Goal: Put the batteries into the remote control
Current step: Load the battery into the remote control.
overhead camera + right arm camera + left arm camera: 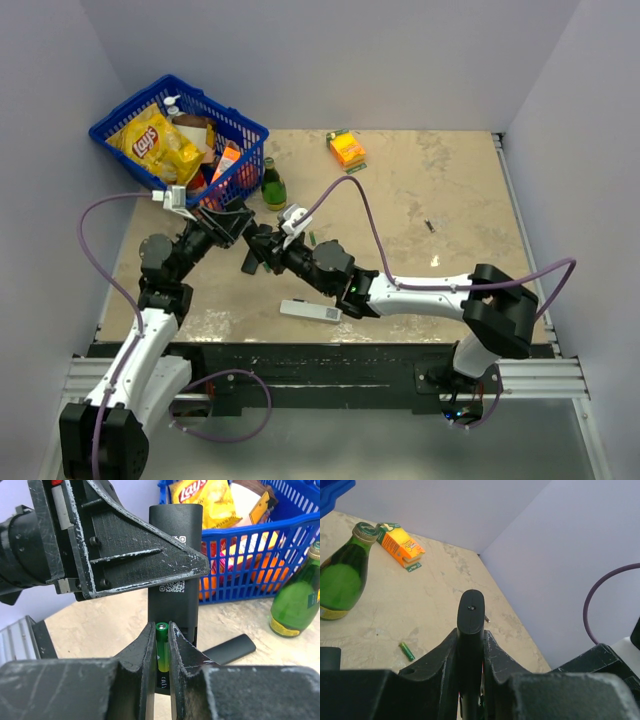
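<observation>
The left jaws were clamped on the remote control (pixel 471 615), holding it in the air just in front of the green bottle (pixel 273 187), on the arms' side, with one end poking up past the grip. The right jaws were closed on a battery (pixel 161 650), pinching it lengthwise with its tip right at the lower back of the remote. Whether it had entered the bay could not be told. A second battery (pixel 407 651) lay loose on the desk (pixel 450 200), near the bottle and to its right. A flat black piece (pixel 230 649), probably the battery cover, lay on the desk near the bottle.

The main risk looked like misalignment. If the battery met the edge of the bay at a slant, a push could twist the remote in the left jaws or squeeze the battery out of its narrow pinch. A dropped battery would roll across the desk. Its polarity could not be read, so it might go in reversed. With both arms crowded this close, a wide correction could knock the bottle over.
</observation>
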Motion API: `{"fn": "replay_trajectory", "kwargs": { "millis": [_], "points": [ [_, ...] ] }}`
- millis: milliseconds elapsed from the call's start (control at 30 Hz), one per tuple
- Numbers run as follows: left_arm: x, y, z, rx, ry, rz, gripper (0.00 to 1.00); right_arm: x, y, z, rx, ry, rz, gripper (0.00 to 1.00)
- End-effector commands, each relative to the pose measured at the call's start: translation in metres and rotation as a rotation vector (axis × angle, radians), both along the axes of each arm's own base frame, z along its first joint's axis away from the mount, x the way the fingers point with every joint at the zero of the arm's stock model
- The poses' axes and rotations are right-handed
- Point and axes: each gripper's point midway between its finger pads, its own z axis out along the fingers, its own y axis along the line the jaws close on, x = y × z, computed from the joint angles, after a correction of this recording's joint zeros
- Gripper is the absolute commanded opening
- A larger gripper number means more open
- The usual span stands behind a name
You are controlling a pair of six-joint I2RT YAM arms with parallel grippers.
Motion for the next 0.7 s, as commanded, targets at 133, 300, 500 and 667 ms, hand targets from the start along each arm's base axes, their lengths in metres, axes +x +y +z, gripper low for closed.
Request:
{"fn": "replay_trajectory", "kwargs": {
  "millis": [133,300,500,667],
  "points": [
    [-0.009,0.002,0.041,-0.064,-0.164,0.011,0.0,0.004,-0.003,-0.042,-0.161,0.055,-0.027,0.0],
    [-0.012,-0.002,0.039,-0.07,-0.167,-0.018,0.0,0.009,-0.008,-0.047,-0.148,0.077,-0.025,0.0],
    [-0.016,-0.003,0.035,-0.115,-0.172,-0.036,0.0,0.007,-0.005,-0.05,-0.154,0.072,-0.007,0.0],
    [-0.019,-0.006,0.035,-0.139,-0.177,-0.065,0.0,0.01,-0.003,-0.049,-0.164,0.068,-0.016,0.02]
  ]
}}
